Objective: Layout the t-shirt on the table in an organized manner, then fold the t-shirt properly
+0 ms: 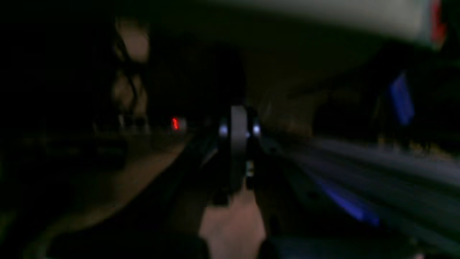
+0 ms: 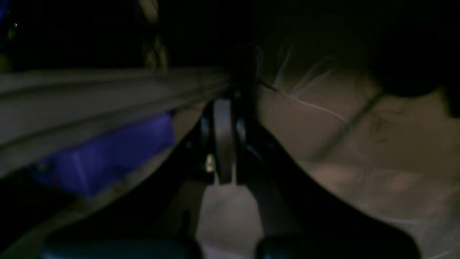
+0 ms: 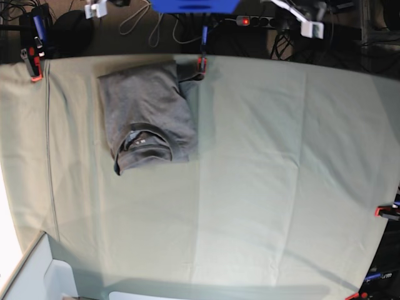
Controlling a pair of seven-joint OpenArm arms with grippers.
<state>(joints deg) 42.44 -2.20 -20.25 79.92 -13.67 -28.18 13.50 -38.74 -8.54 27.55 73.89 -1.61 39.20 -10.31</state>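
base: overhead, looking straight down on the table [image 3: 262,187] | left wrist: low, dark, blurred, along its fingers | right wrist: same, facing floor | shared: none clear

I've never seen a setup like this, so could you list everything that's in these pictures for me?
t-shirt: one, medium grey, folded, far left part of the table, collar toward the near side.
table: one, covered in pale green cloth, fills the base view.
clamps: several, red-orange, at the table's edges.
power strip: one, with a red light, on the floor beyond the far edge.
cables: several, on the floor beyond the table.
left gripper: one, dark, fingers shut, nothing held.
right gripper: one, dark, fingers shut, nothing held.
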